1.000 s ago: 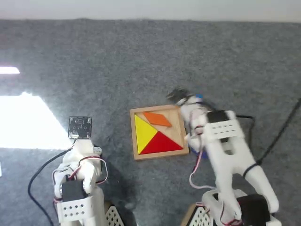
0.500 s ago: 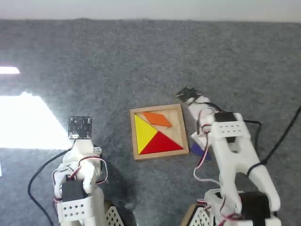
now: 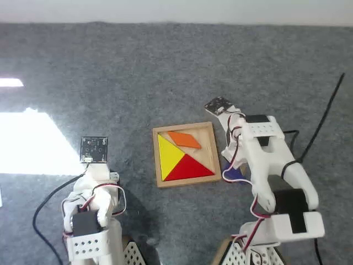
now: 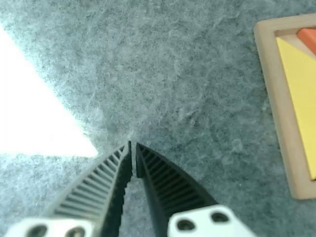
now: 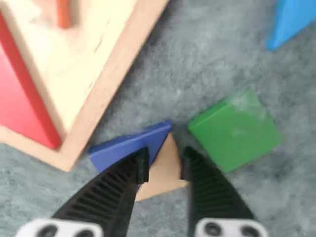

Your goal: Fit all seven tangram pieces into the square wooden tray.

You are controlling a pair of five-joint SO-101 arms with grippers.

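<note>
The square wooden tray (image 3: 161, 180) holds a yellow triangle (image 3: 167, 154), a red triangle (image 3: 190, 167) and an orange parallelogram (image 3: 185, 139). Just off its right side my right gripper (image 5: 163, 155) hangs open, its fingers either side of a tan triangle (image 5: 165, 173). A dark blue triangle (image 5: 129, 144) and a green square (image 5: 232, 131) lie against that piece; a light blue piece (image 5: 291, 19) is farther off. The dark blue triangle (image 3: 236, 174) peeks out under the right arm. My left gripper (image 4: 132, 146) is shut over bare mat, left of the tray (image 4: 276, 98).
Grey felt mat (image 3: 110, 83) covers the table. A bright patch of light (image 3: 33, 143) falls on its left side. The right arm's cable (image 3: 320, 132) trails off to the right. Open mat lies beyond the tray.
The right arm has shifted a little to the right, away from the tray's far right corner, coming over the loose pieces. The left arm has not moved.
</note>
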